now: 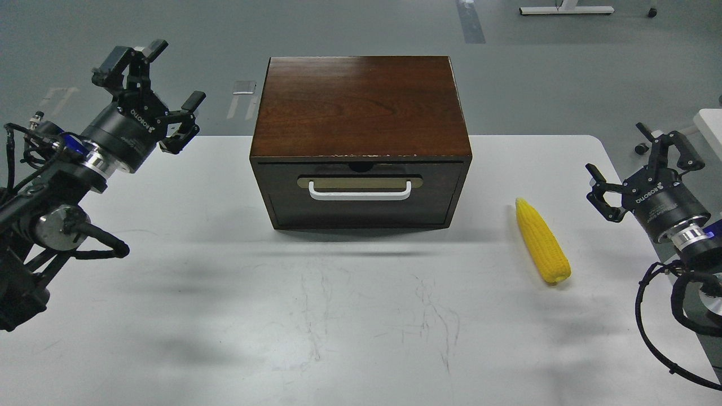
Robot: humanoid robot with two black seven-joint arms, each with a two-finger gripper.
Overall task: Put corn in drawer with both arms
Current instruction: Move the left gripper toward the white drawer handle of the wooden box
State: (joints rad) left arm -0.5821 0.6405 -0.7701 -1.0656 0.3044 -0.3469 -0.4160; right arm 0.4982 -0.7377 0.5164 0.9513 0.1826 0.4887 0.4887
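While the drawer (361,194) sits closed in its wooden box (361,107) on the white table (225,316), corn (542,241) lying right of it, left gripper (163,84) spread wide and empty, right gripper (634,169) likewise spread, near the corn, not touching.

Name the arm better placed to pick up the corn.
Right. The corn lies right of the drawer, near the open right gripper; the left gripper is left of the cabinet.
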